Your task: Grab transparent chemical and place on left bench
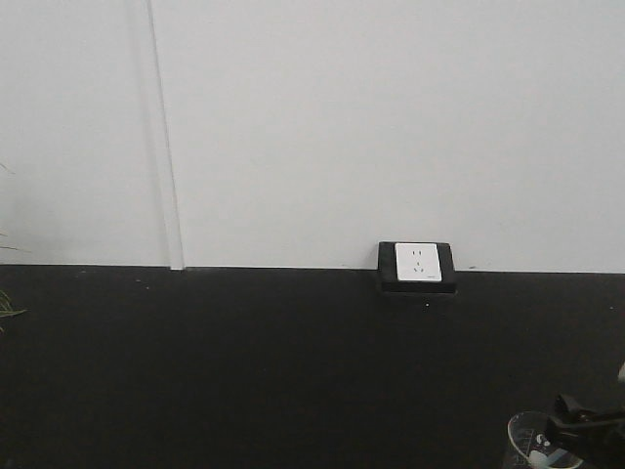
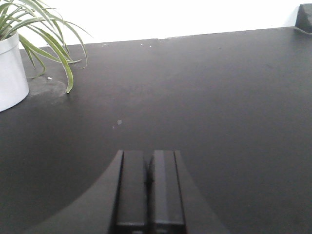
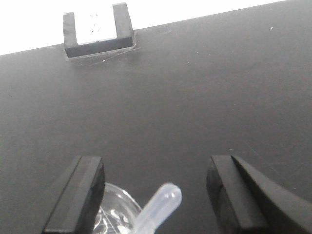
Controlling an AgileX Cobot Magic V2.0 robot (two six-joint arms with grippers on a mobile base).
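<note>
The transparent chemical, a clear glass beaker (image 3: pixel 114 209), stands on the black bench (image 3: pixel 195 87) between the fingers of my right gripper (image 3: pixel 156 170), close to the left finger (image 3: pixel 83 190). The jaws stand wide apart and the right finger is well clear of the glass. A translucent plastic dropper bulb (image 3: pixel 161 202) sticks out of the beaker. In the front view the beaker (image 1: pixel 532 442) and the right gripper (image 1: pixel 586 430) are at the bottom right corner of the bench (image 1: pixel 244 371). My left gripper (image 2: pixel 148 161) is shut and empty, low over the bench (image 2: pixel 204 97).
A black wall socket box (image 1: pixel 417 265) sits at the bench's back edge against the white wall; it also shows in the right wrist view (image 3: pixel 97 29). A white pot with a green plant (image 2: pixel 9 73) stands at the far left.
</note>
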